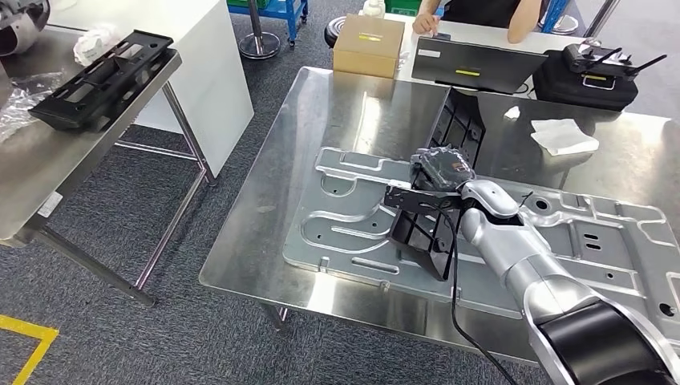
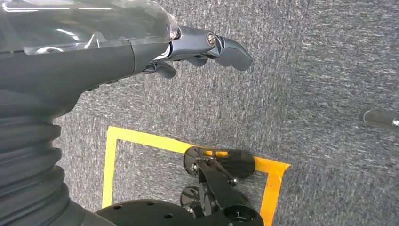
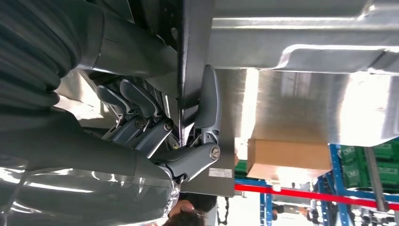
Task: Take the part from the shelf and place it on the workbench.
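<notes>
On the stainless steel workbench (image 1: 265, 208) lies a large stamped silver metal panel (image 1: 353, 216), flat, spanning most of the near half of the top. Black plastic part (image 1: 421, 228), a slotted frame-like piece, stands tilted on edge over the panel, lower end touching or just above the panel surface; cannot tell which from the head view. Right hand (image 1: 441, 172) grips the part near its middle, silver forearm entering from lower right. Right wrist view confirms: thumb (image 3: 209, 101) pressed on one face of the thin black edge, darker fingers (image 3: 136, 101) curled against the other face, so the hand is clamped on the part.

Behind the hand, the far half of the held part shows over the bench top. Far side of the bench: a dark laptop with its screen up, a black case (image 1: 585, 80) with a controller on top, a cardboard box (image 1: 369, 44), and a white cloth (image 1: 565, 136) with a smaller white scrap (image 1: 512, 113) beside it. A person sits at a white desk beyond the bench, arms on that desk.

To the left, well apart from the workbench, a second metal table (image 1: 48, 160) carries another black slotted part (image 1: 104, 80), lying flat, with a crumpled white rag (image 1: 92, 44) and clear plastic wrap (image 1: 20, 100) near it.

Left hand (image 2: 188, 47) hangs over grey carpet (image 2: 306, 94), holding nothing, fingers loosely bent but apart. Yellow floor tape (image 2: 141, 139) marks a rectangle below it.
</notes>
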`<action>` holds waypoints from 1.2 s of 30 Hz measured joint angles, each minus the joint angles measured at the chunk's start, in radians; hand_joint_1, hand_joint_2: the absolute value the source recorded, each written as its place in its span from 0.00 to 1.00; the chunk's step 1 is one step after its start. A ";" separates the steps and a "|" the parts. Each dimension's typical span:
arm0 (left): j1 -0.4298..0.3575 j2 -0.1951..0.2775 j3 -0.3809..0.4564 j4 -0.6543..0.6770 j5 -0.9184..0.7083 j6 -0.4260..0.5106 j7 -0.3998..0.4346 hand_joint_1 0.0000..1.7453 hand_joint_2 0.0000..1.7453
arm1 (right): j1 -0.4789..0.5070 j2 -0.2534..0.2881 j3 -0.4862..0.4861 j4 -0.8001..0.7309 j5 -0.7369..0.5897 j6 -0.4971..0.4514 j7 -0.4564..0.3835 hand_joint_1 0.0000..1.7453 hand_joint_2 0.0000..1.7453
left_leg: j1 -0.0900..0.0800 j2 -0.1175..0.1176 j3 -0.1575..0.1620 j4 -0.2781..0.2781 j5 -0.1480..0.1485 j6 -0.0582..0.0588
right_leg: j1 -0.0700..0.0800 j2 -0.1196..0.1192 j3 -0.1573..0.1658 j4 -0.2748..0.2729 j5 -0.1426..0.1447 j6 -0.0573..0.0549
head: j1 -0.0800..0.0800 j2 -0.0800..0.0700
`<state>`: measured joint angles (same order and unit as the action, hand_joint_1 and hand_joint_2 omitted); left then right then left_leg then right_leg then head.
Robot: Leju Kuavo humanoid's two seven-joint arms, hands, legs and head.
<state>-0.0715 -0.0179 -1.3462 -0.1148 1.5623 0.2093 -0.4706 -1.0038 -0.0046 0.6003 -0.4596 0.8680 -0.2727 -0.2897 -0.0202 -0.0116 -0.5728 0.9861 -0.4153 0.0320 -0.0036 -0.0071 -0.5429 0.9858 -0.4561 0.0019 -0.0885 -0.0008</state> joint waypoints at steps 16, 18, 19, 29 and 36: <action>0.001 0.001 -0.001 0.000 -0.024 0.023 -0.040 0.00 1.00 | 0.019 -0.065 0.033 0.029 -0.002 -0.118 -0.051 1.00 1.00 | 0.000 -0.002 0.001 0.000 -0.001 0.001 | 0.000 -0.002 0.003 -0.003 0.000 0.000 | 0.000 0.000; 0.001 0.001 -0.003 -0.001 -0.029 0.029 -0.040 0.00 1.00 | 0.028 -0.056 0.053 0.019 0.000 -0.114 -0.072 1.00 1.00 | 0.000 -0.001 0.001 0.000 -0.002 0.001 | 0.000 -0.001 0.003 -0.003 0.000 0.000 | 0.000 0.000; 0.001 0.001 -0.004 -0.001 -0.031 0.031 -0.040 0.00 1.00 | 0.033 -0.048 0.064 0.012 -0.001 -0.110 -0.081 1.00 1.00 | 0.000 0.000 0.001 0.000 -0.002 0.001 | 0.000 0.000 0.003 -0.003 0.000 0.000 | 0.000 0.000; -0.001 0.001 -0.006 -0.003 -0.031 0.042 -0.049 0.00 1.00 | 0.085 0.012 0.189 -0.060 -0.039 -0.100 -0.104 1.00 1.00 | 0.003 0.005 0.006 -0.005 -0.005 -0.005 | 0.000 0.006 0.003 -0.003 -0.002 -0.002 | -0.003 0.000; -0.003 0.001 -0.006 -0.003 -0.026 0.015 -0.044 0.00 1.00 | 0.084 0.015 0.217 -0.082 -0.067 -0.081 -0.070 1.00 1.00 | 0.003 0.006 0.009 -0.008 -0.005 -0.005 | 0.001 0.007 0.003 -0.003 -0.003 -0.004 | -0.003 0.000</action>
<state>-0.0748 -0.0168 -1.3523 -0.1183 1.5368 0.2241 -0.5147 -0.9202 0.0103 0.8170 -0.5411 0.8008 -0.3539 -0.3595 -0.0167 -0.0056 -0.5635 0.9784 -0.4203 0.0266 -0.0030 0.0004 -0.5395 0.9824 -0.4593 -0.0017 -0.0916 -0.0008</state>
